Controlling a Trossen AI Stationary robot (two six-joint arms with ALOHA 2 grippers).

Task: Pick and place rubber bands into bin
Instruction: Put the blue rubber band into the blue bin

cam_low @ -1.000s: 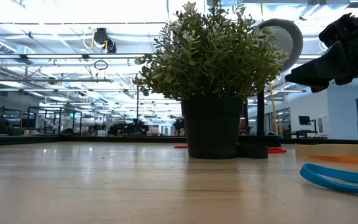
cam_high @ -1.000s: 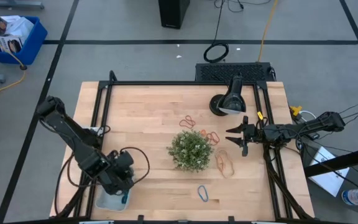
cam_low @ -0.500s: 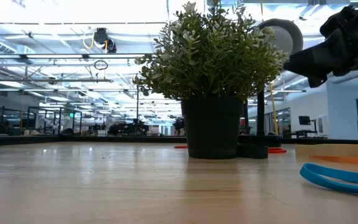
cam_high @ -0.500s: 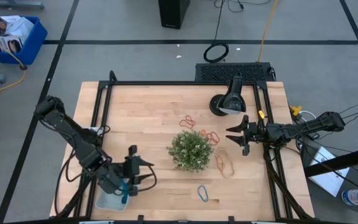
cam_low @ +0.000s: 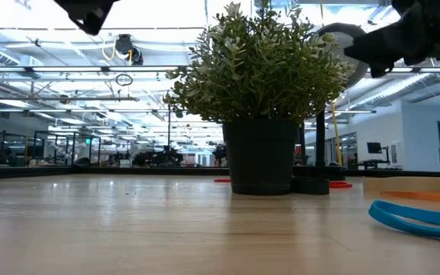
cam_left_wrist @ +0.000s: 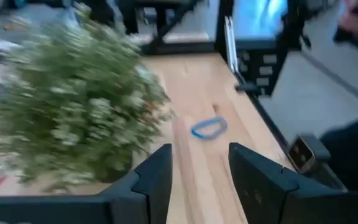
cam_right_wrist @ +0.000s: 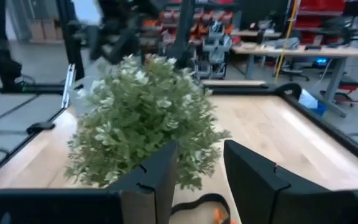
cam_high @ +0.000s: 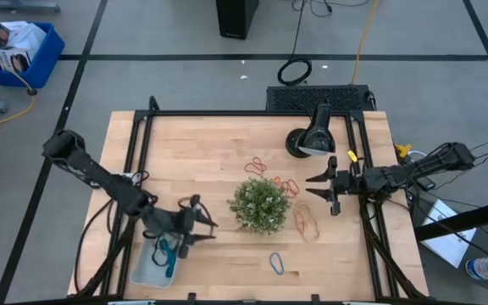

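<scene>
the left gripper (cam_high: pixel 203 229) has its two fingers (cam_left_wrist: pixel 157 177) spread apart with nothing between them; through the gap the left wrist view shows bare wood and, farther off, a blue rubber band (cam_left_wrist: pixel 208 127) lying flat near the table's edge. seen from above, this gripper hangs over the table between the bin (cam_high: pixel 146 267) and the plant (cam_high: pixel 260 204), with its tips pointing toward the plant. the bin sits at the table's front left corner, just behind the gripper, and holds at least one bluish band (cam_high: pixel 167 252); the rest of its contents cannot be made out.

the right gripper (cam_high: pixel 322 190) is likewise released, its fingers (cam_right_wrist: pixel 151 180) parted and holding nothing. it hangs over the right side of the table, tips toward the plant, which fills the middle of the right wrist view. a dark loop (cam_right_wrist: pixel 194 204) and a spot of orange lie on the wood just below its fingertips in that view.

the loose rubber bands lie around the plant. a red one (cam_high: pixel 255 165) lies on its far side, a red-orange cluster (cam_high: pixel 288 185) is just beside it toward the right gripper, and tan and orange loops (cam_high: pixel 306 223) lie below that gripper. the blue band sits alone near the front edge in the high view (cam_high: pixel 276 263), and in the low view it appears at the right (cam_low: pixel 415 218).

a black desk lamp (cam_high: pixel 310 137) stands at the back right of the wooden table (cam_high: pixel 193 152), beyond the right gripper.
</scene>
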